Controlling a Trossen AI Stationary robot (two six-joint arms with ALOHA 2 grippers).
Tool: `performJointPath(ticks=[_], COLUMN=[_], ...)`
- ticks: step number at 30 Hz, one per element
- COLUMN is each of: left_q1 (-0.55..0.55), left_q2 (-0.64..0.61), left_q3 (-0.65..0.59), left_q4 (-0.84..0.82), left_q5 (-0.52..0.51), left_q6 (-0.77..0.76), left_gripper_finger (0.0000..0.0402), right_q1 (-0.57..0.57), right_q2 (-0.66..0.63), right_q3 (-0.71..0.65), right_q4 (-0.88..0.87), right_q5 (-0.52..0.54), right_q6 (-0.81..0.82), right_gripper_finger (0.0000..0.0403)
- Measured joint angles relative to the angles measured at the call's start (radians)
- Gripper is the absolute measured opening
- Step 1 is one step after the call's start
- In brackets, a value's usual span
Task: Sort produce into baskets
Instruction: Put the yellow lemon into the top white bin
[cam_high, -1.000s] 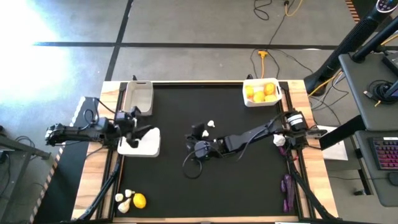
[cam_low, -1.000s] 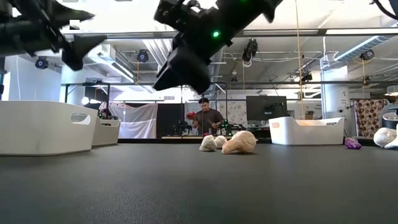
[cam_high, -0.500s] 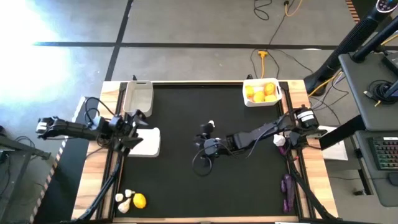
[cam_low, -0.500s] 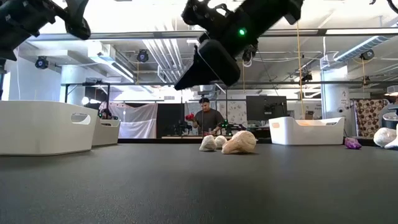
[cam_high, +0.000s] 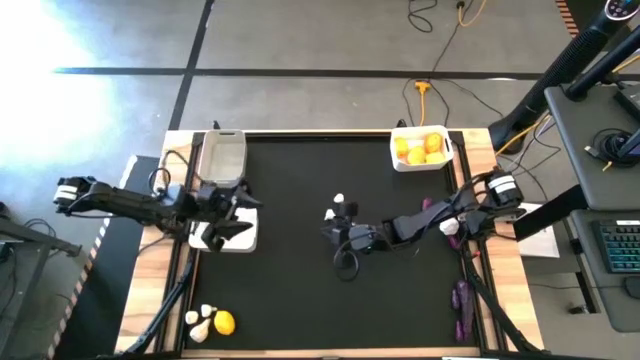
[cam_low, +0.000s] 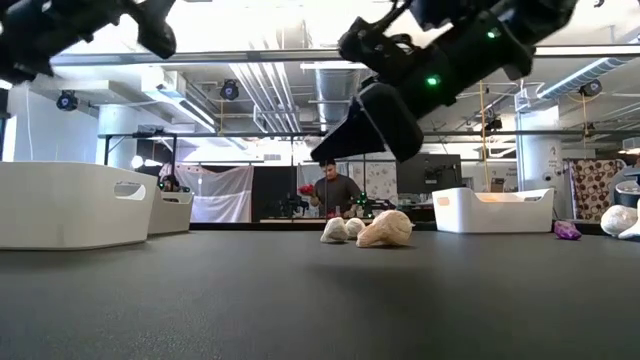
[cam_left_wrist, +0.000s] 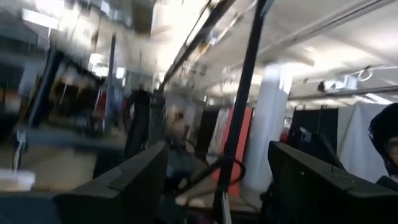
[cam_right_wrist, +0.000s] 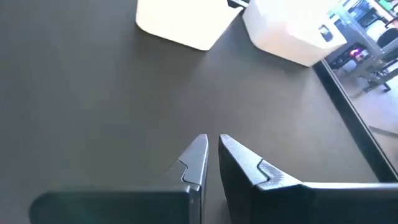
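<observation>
While I look straight down from the high view, my right pincer hangs over the middle of the black counter, just beside the whitish bulbs; my left pincer sits over the white basket at the counter's left edge. The greyish basket stands at the far left corner, and the second white basket at the far right corner holds yellow and orange citrus. More bulbs and a lemon lie at the near left corner, purple pieces along the right edge. At counter height I see the bulbs resting mid-counter, with the right arm's pincer raised above them and a person far behind. My left wrist camera is blurred and points into the room; its fingers stand wide apart, released. My right wrist camera shows its fingertips nearly together, clenched on nothing, above bare counter.
</observation>
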Motion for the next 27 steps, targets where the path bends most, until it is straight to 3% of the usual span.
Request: performJointPath(ticks=[9,17,27], left_q1=[-0.026,-0.148,-0.457], left_q2=[0.099,0.325,0.613], left_q3=[0.454,0.781,1.19], left_q4=[-1.007,-1.548,-2.039], left_q5=[-0.256,-0.256,-0.227], left_q6=[-0.271,-0.625,-1.126], left_gripper_finger=[0.0262,0.0262,0.0262], right_q1=[0.0,0.0,0.004], right_q2=[-0.042,-0.049,-0.052], right_q3=[-0.153,-0.229,-0.253], right_q4=[0.124,0.209,0.199], right_q5=[-0.001,-0.001,-0.003], right_q6=[0.035,0.079,0.187], right_gripper_finger=[0.0031,0.0031,0.0031])
